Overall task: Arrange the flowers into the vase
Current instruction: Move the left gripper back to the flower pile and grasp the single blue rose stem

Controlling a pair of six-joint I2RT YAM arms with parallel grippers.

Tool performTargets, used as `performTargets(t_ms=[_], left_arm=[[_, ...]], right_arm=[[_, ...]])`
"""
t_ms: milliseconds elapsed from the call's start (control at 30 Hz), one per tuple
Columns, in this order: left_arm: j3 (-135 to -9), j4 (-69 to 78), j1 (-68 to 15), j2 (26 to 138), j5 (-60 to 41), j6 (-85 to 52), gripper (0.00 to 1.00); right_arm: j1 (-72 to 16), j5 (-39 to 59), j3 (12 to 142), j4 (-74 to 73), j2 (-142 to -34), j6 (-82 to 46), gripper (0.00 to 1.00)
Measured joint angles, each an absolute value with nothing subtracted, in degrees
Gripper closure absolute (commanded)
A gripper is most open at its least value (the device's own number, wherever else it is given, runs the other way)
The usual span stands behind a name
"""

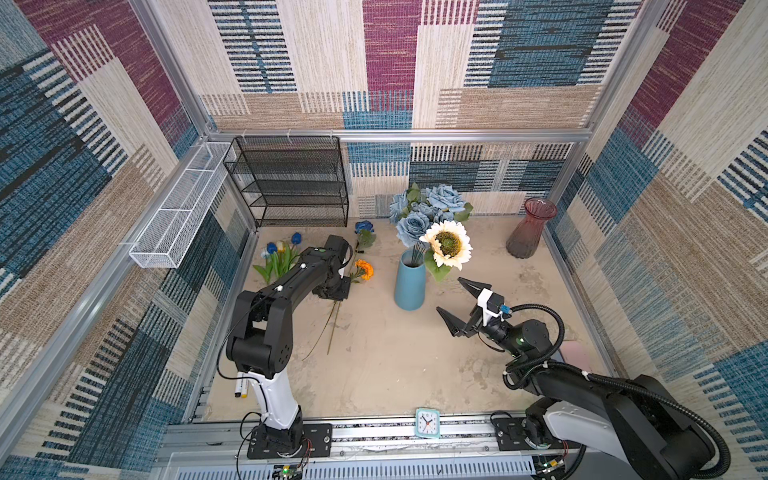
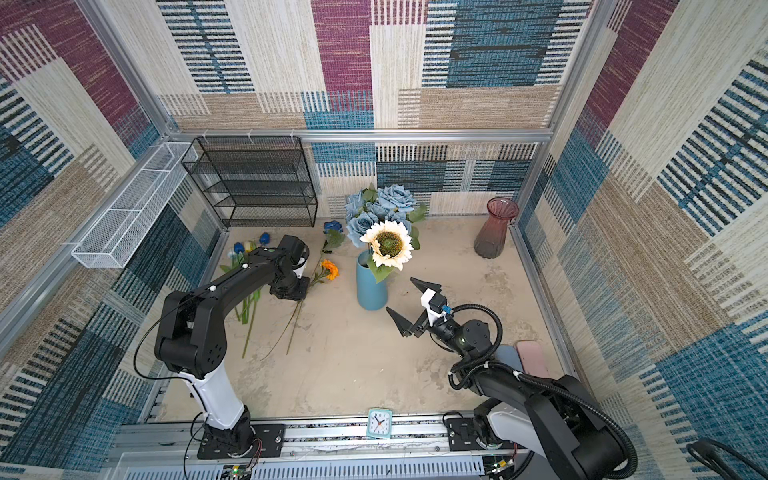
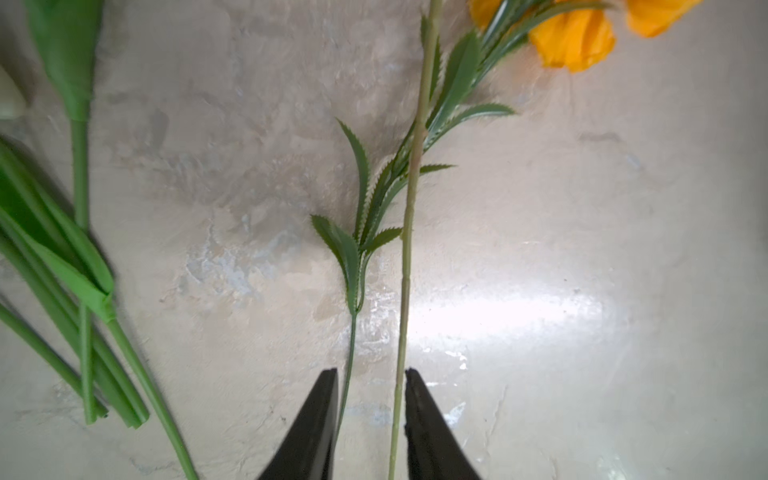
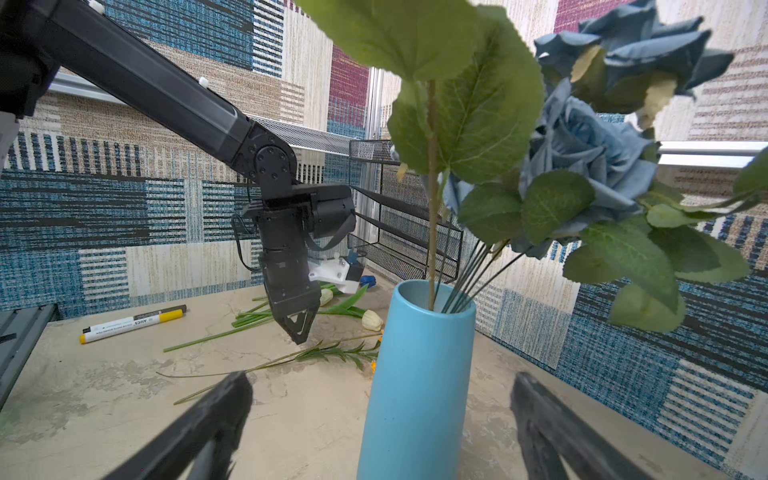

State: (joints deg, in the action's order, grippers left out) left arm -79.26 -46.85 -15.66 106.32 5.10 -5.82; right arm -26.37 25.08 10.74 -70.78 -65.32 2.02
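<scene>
**My left claw (image 3: pixel 370 374) part-open, astride leafy stem (image 3: pixel 352 353) and pale stem (image 3: pixel 405 291), gripping nothing.**
I judge both light, thin, springy: pinch bare stem below the leaves (image 3: pixel 345 249).

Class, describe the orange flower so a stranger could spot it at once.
Find the blue vase at the centre. Left of it in both top views, loose flowers lie flat. The orange flower is the only orange bloom among them.
</scene>
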Motion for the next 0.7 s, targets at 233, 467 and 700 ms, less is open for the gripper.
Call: performTargets(t_ms=[233,467,700], left_arm=[[-79.7,-46.9,-15.5,109.8,4.3,-5.8,0.71],[-80.0,-46.1,-15.0,111.9,4.4,-5.9,0.9],[-80.1,-45.8,-14.9,111.4,4.3,-5.9,1.0]], right_arm=[[-26.5,25.1,10.7,-70.8,-65.2,2.0,0.0],[-26.5,25.1,10.7,-70.8,-65.0,2.0,0.0],[-26.5,25.1,10.7,-70.8,-65.0,2.0,0.0]])
